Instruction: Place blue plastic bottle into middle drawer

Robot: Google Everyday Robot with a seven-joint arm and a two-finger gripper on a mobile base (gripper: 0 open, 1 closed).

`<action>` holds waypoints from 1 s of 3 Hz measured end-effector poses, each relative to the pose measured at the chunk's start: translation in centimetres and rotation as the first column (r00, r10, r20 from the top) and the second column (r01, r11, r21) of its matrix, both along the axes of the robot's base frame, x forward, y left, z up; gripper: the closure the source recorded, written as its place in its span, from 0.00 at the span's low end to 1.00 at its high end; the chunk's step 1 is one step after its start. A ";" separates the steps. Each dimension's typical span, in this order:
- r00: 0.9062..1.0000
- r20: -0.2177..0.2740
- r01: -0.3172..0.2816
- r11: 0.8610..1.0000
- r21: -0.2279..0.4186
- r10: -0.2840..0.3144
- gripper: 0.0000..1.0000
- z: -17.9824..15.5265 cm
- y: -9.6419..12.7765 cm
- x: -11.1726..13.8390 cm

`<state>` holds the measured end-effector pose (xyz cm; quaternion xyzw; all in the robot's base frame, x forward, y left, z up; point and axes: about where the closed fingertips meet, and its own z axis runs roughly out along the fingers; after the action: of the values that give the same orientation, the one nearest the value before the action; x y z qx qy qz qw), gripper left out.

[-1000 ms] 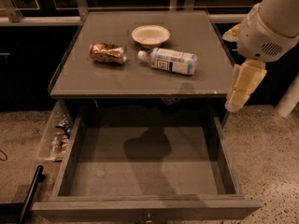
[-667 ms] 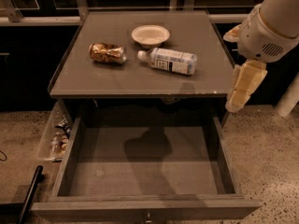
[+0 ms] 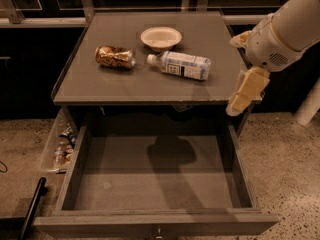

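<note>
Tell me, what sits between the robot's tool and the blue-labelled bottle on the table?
Nothing: the camera view shows only bare tabletop between the tool, hanging by the table's right front corner, and the blue plastic bottle lying on its side.

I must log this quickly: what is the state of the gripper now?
The gripper: fully open; it is beside the right front edge of the table, not holding the bottle, which lies there.

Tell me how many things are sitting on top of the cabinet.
3: the gold can at the left, the white bowl toward the back, and the blue plastic bottle lying in front of the bowl. The gripper hangs by the right front corner, touching none.
</note>
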<state>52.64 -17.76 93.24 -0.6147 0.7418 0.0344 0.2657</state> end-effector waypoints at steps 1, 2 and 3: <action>1.000 0.023 -0.017 0.989 0.150 0.014 0.00 -1.1 1.3 3.3; 0.999 0.031 -0.042 0.955 0.294 0.035 0.00 -1.8 2.5 7.0; 0.998 0.009 -0.054 0.919 0.392 0.055 0.00 -2.5 4.0 10.8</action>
<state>63.45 -13.79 90.79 -0.5694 0.7030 0.1899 0.3815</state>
